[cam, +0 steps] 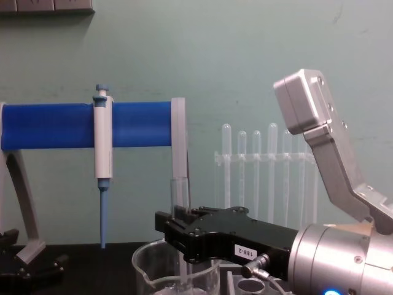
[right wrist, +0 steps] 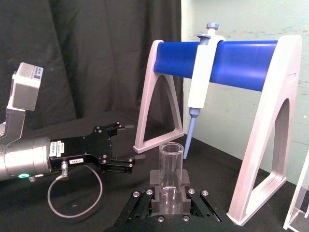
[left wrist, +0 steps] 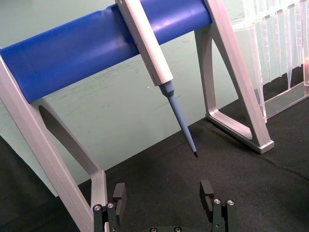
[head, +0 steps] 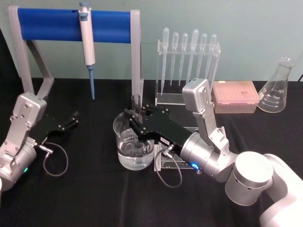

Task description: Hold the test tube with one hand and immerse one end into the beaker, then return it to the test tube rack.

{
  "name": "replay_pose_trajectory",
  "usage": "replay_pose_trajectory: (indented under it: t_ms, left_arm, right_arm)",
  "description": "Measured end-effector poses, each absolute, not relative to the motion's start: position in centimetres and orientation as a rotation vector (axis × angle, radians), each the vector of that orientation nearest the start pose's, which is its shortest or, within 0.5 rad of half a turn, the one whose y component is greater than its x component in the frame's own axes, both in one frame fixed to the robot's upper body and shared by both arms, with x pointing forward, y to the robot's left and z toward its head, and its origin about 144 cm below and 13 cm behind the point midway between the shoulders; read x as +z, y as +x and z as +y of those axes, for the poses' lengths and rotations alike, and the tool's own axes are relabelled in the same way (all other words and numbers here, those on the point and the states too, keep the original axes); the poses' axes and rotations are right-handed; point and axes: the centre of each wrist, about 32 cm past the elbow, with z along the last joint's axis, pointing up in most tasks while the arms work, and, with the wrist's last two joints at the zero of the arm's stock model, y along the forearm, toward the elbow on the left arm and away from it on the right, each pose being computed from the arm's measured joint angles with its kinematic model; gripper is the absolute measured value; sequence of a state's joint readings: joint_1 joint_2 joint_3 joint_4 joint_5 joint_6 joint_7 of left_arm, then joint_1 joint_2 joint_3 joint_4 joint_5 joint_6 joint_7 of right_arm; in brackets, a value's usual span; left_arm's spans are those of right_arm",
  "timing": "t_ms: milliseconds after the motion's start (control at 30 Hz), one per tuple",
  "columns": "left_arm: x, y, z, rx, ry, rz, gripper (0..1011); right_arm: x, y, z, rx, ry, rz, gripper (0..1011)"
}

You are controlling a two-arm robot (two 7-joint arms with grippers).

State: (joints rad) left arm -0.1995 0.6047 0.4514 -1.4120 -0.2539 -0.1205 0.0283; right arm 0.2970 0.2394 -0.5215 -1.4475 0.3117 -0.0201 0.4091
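My right gripper (head: pixel 136 115) is shut on the test tube (head: pixel 136 100), a clear glass tube held upright over the beaker (head: pixel 124 156). The beaker is a wide glass cylinder partly filled with clear liquid, near the table's middle. In the chest view the test tube (cam: pixel 178 192) runs down past the right gripper (cam: pixel 179 228) into the beaker (cam: pixel 147 270). The right wrist view shows the test tube (right wrist: pixel 171 162) clamped between the fingers (right wrist: pixel 153 180). My left gripper (head: pixel 71 120) rests open on the table at the left, its fingers (left wrist: pixel 119 194) apart with nothing between them.
A blue-and-white pipettor (head: pixel 87 45) hangs from a stand with a blue bar (head: pixel 52 24) at the back left. A rack of plastic pipettes (head: pixel 187 61), a pink tip box (head: pixel 235 97) and a conical flask (head: pixel 278 87) stand at the back right. A clear rack (head: pixel 163 163) lies under the right wrist.
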Motion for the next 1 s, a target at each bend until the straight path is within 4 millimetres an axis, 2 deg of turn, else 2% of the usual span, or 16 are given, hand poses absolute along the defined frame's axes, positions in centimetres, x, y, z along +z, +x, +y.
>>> replay_pose_trajectory:
  t_ms: [1000]
  left_arm:
    - [113.98, 48.86, 30.97, 1.248, 0.304, -0.285, 1000]
  right_arm:
    - [117.3, 50.78, -15.0, -0.693, 0.007, -0.06, 225]
